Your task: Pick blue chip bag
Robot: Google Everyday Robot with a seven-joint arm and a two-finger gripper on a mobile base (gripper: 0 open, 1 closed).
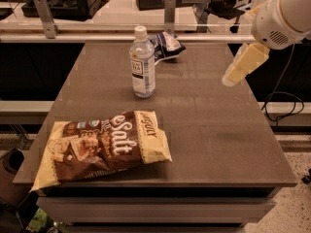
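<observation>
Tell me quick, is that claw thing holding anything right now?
Gripper: open and empty; it hangs above the table's right edge, apart from the blue bag.

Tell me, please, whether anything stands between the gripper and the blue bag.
Nothing visible does. The gripper hangs at the right of the table; the blue bag lies at its far edge, the bottle left of that path.

It looked like an office lab: a worktop (124, 6) with dark equipment (68, 1) behind a glass screen (97, 33), a trailing cable (281, 98), and the gripper (232, 77) above the table (218, 130) edge beside it.
</observation>
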